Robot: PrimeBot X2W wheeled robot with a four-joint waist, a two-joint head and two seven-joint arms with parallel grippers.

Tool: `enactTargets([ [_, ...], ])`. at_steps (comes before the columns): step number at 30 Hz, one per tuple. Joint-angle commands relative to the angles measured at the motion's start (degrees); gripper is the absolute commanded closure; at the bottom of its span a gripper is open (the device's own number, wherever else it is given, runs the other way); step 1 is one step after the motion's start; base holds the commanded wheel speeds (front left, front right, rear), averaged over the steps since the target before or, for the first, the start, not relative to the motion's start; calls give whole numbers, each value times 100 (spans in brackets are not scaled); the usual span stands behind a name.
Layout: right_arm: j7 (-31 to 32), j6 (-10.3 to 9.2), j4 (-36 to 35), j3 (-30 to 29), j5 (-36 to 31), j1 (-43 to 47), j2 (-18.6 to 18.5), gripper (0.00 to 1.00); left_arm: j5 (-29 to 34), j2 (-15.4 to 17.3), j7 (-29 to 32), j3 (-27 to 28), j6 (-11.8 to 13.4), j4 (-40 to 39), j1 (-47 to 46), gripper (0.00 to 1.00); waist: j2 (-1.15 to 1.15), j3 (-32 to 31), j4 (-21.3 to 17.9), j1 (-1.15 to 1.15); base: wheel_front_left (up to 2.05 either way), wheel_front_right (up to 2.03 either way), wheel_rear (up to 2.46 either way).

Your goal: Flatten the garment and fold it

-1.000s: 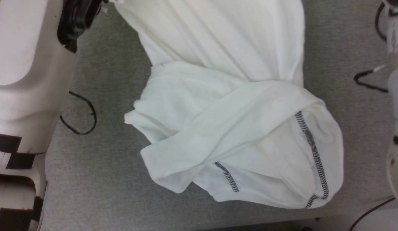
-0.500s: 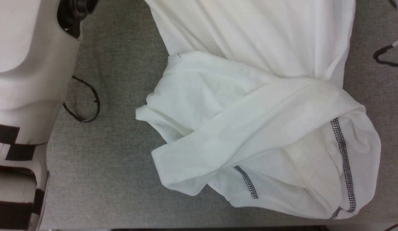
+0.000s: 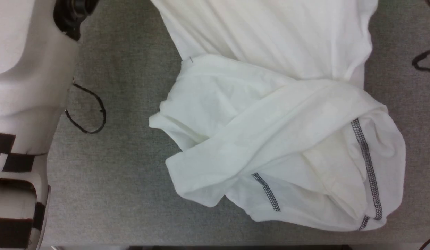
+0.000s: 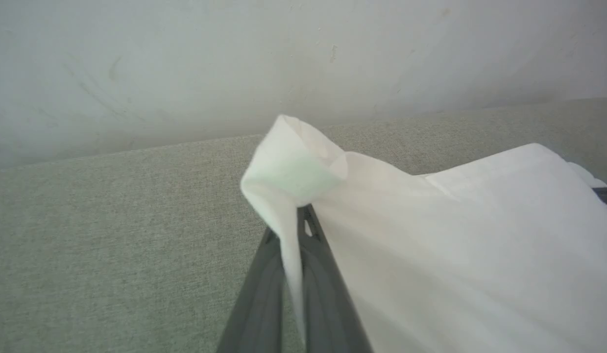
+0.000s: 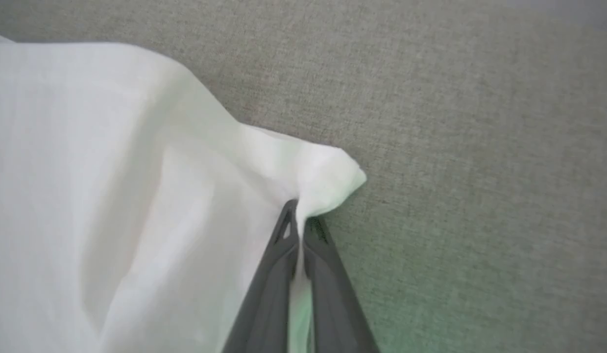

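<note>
- The garment lies on the table, from the middle toward the right of the head view, and runs off that view's top edge.
- Its near part is bunched, with one fold crossing diagonally over the layers beneath.
- The left arm stands at the left, well apart from the garment.
- A cable loop hangs from that arm, over the table between arm and garment.
- Another cable shows at the right edge.
- A garment corner sits between the left gripper fingers, and the cloth spreads to their right.
- The wall rises behind the table.
- Another corner sits between the right gripper fingers, with the cloth spreading left and bare table to the right.
</note>
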Motion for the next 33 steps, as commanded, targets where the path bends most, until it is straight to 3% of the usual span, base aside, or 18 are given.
enactTargets([
  [1, -218, -13, 24, 85, 72, 340, -144, 100, -60, 62, -77, 62, -49, 64, 27, 100, 0, -146, -11, 0, 0, 0, 0],
  [11, -1646, -13, -698, 310, 754, 657, -694, 100, -242, 203, -323, 144, -242, 353, 367, 100, 0, -1009, -53, 0, 0, 0, 0],
  [19, -2463, -13, -1694, 692, 1295, 1902, -1055, 100, -376, 329, -826, 221, -168, -67, 1413, 100, 0, -1848, -34, 0, 0, 0, 0],
  [26, -2758, -13, -2855, 597, 1603, 3778, -1395, 100, -481, 572, -1223, 296, 320, -1246, 3235, 100, 0, -2523, -74, 0, 0, 0, 0],
  [33, -2427, -13, -4072, -52, 1446, 5558, -1417, 100, -508, 992, -1218, 268, 902, -2745, 5023, 100, 0, -2923, -223, 0, 0, 0, 0],
])
